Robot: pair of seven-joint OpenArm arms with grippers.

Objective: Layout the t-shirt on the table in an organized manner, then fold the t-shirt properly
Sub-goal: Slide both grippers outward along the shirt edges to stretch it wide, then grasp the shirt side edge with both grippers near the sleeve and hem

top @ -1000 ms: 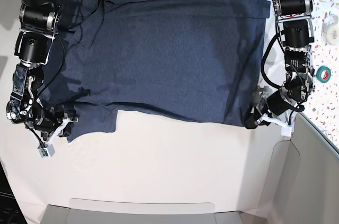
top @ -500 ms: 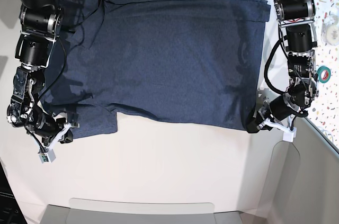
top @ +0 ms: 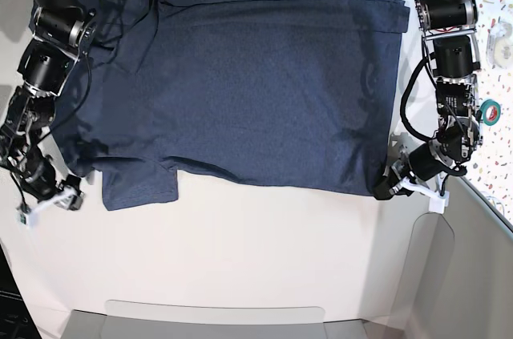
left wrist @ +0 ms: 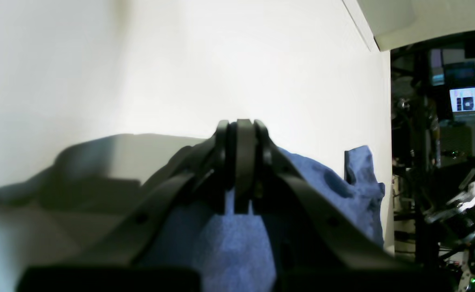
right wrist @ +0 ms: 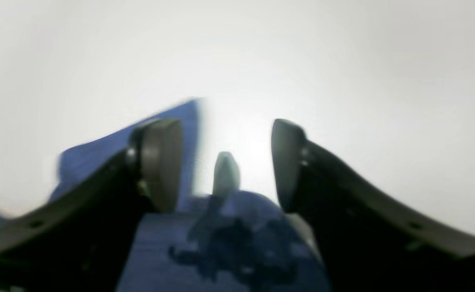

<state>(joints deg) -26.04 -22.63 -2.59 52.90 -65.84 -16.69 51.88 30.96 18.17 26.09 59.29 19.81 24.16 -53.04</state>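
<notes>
Base view, left edge: right hand (top: 68, 197) hangs above the white surface (top: 256, 251), just off the sleeve corner of the t-shirt (top: 256, 74), apart from the cloth. Right wrist view: its two fingers (right wrist: 162, 162) stand spread, nothing between them; blue cloth lies beneath and behind, picture blurred.

Centre: t-shirt spread flat across the far half of the surface, plain navy side up, no lettering showing. One short sleeve juts toward the near edge at lower left; collar area lies at upper left, somewhat rumpled. Body mostly smooth, slight wrinkles near the right hem.

Right: left hand (top: 388, 185) at the shirt's near right corner. Left wrist view: left hand (left wrist: 239, 162) with fingers pressed together, pinching the blue cloth, which bunches up just past the tips.

Far right: speckled strip with a green tape roll (top: 490, 110).
</notes>
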